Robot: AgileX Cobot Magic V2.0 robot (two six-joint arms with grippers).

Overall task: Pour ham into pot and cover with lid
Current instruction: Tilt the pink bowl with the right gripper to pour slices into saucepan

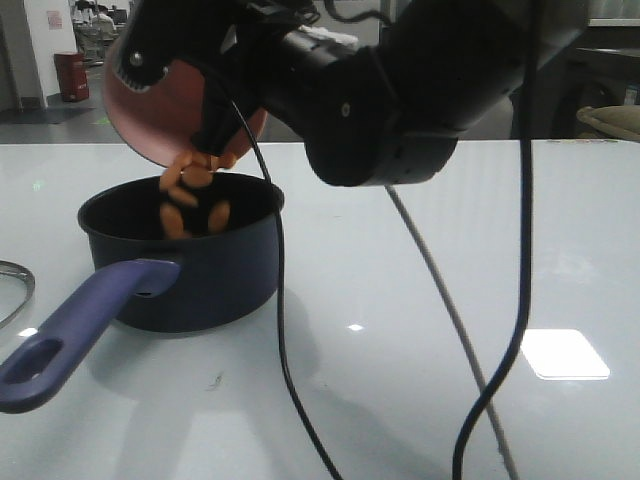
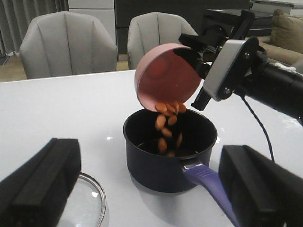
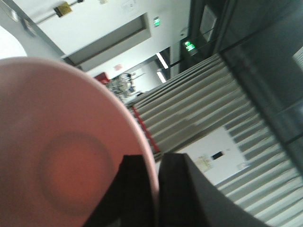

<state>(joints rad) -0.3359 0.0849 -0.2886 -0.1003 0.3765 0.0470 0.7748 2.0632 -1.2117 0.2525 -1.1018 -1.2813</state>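
Purple pot (image 1: 190, 265) handle, flat orange ham (image 2: 166, 124) falling

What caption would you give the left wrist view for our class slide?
The right hand tips a pink bowl, spilling ham slices into the dark pot; the lid lies beside it.

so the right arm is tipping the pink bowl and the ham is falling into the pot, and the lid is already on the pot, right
Not quite. The right gripper is tipping the pink bowl and the ham is falling into the pot, but the lid is not on it. The left wrist view shows the pot open and the lid lying on the table beside it.
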